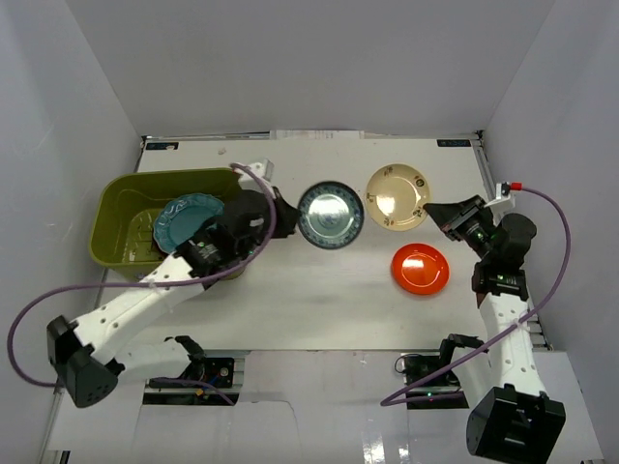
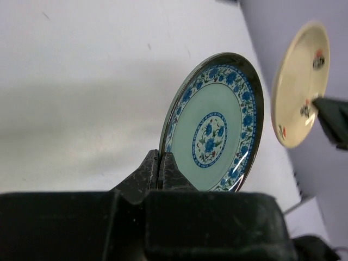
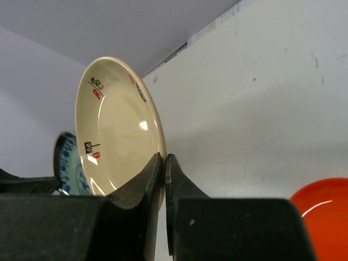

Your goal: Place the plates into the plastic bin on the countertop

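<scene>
The green bin (image 1: 121,237) holds one teal plate (image 1: 180,218). Just right of the bin, my left gripper (image 2: 161,165) pinches the blue plate (image 2: 215,130) by its rim. Farther right, my right gripper (image 3: 164,168) pinches the beige plate (image 3: 117,125).

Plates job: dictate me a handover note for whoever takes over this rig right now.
Left end effector: shut on the rim of the blue-patterned plate.
Right end effector: shut on the rim of the beige plate.
Orange plate: loose on the countertop.
Done: teal plate lies in the plastic bin; anything under it is hidden.
To do: bin the two gripped plates, then the orange one.
</scene>
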